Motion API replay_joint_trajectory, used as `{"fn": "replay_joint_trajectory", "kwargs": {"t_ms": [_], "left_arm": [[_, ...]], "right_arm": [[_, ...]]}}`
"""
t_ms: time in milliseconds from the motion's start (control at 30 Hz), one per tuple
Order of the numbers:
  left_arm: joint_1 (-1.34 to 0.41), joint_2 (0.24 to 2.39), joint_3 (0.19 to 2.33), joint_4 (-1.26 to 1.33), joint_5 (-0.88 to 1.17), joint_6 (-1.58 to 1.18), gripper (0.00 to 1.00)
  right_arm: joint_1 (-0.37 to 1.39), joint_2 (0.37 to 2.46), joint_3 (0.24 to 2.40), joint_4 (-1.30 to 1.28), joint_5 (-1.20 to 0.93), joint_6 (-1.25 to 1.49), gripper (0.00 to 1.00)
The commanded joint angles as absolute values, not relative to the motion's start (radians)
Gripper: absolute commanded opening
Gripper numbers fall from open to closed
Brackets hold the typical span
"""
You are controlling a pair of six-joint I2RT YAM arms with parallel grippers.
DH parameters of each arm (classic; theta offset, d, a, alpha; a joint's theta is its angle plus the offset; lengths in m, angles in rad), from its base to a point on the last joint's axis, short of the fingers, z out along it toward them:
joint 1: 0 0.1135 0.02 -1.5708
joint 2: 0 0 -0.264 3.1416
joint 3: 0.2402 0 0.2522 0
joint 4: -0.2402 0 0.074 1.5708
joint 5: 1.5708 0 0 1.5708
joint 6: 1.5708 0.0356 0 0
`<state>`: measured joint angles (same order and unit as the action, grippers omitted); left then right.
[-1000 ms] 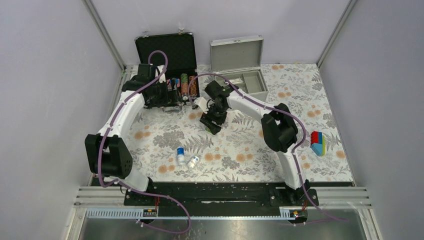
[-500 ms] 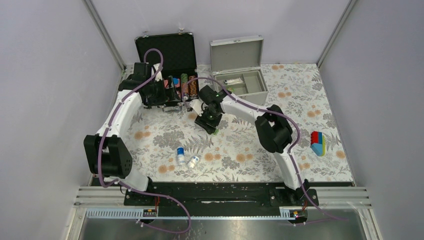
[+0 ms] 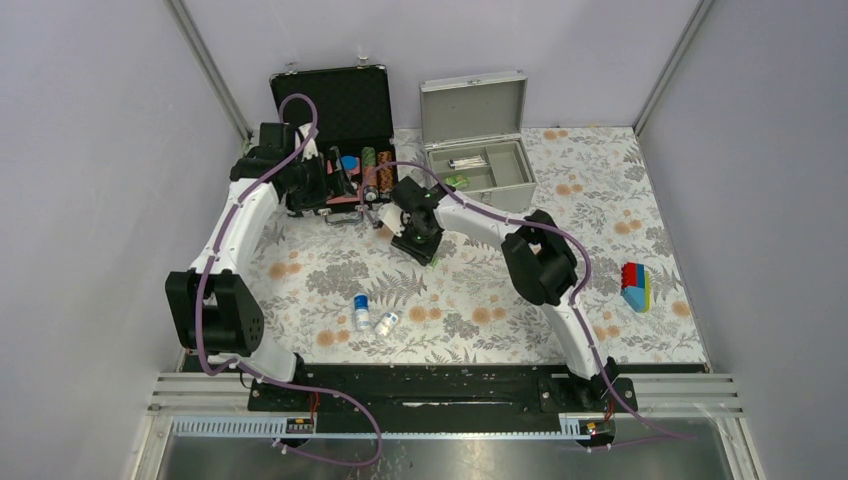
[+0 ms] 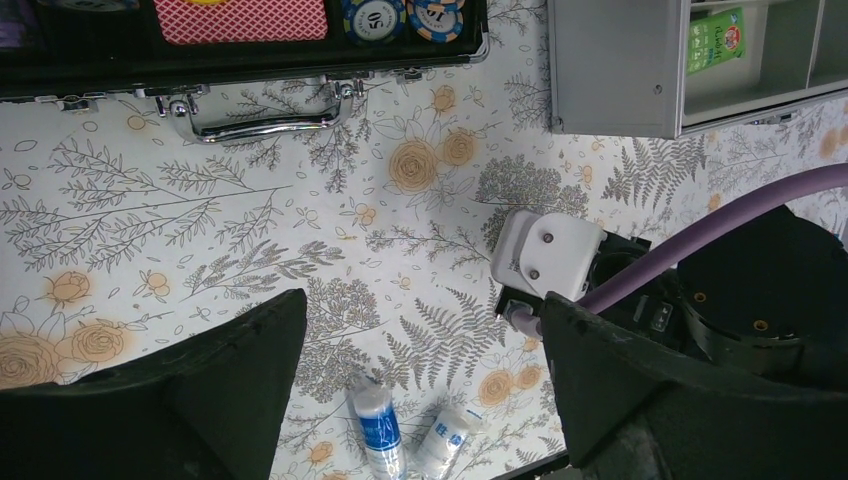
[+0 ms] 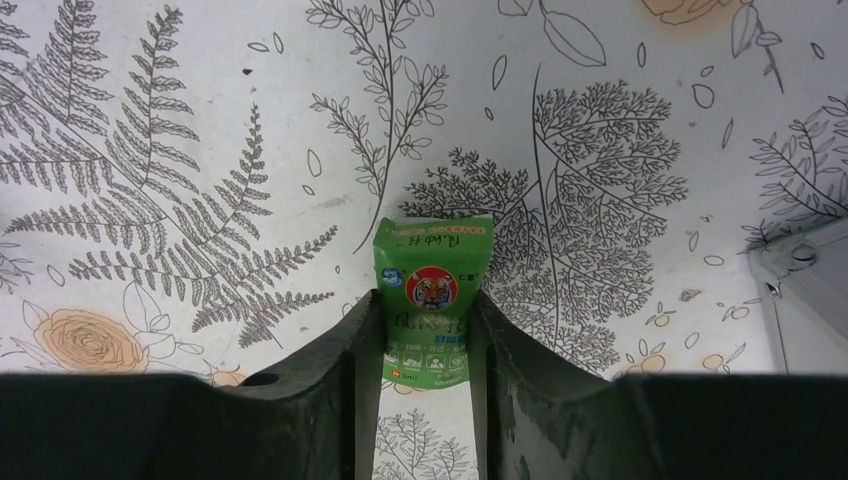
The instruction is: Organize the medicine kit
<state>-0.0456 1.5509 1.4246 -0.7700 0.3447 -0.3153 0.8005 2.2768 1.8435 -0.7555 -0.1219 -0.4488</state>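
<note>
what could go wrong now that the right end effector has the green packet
The green packet is pinched only by its near half in the right end effector, so it may slip or bend on the way. The left end effector hangs open close beside the right arm; the two could bump. The packet's free end might also catch the outer wall of the medicine kit if carried low.

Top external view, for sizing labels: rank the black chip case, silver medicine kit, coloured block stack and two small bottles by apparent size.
1. black chip case
2. medicine kit
3. coloured block stack
4. left bottle and right bottle: alike, not ranked apart
</note>
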Motion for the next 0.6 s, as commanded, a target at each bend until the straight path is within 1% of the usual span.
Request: {"fn": "replay_joint_trajectory", "kwargs": {"t_ms": [0, 133, 333, 467, 567], "left_arm": [[-0.035, 1.527, 1.481, -0.764, 0.371, -0.311, 0.85], [-0.030, 1.565, 1.544, -0.812, 0.344, -0.257, 0.85], [-0.029, 1.623, 1.626, -0.867, 0.341, -0.166, 0.84], [-0.031, 1.654, 1.655, -0.874, 0.343, -0.145, 0.84], [-0.035, 1.659, 1.668, -0.876, 0.340, -0.134, 0.84]], "right_arm": [[0.808, 2.155, 1.912, -0.809, -0.116, -0.468, 0.33], [0.807, 2.065, 1.971, -0.855, -0.162, -0.450, 0.33], [0.764, 1.962, 1.996, -0.871, -0.160, -0.444, 0.34], [0.671, 1.975, 2.062, -0.870, -0.148, -0.443, 0.34], [0.577, 2.052, 2.171, -0.889, -0.127, -0.409, 0.35]]}}
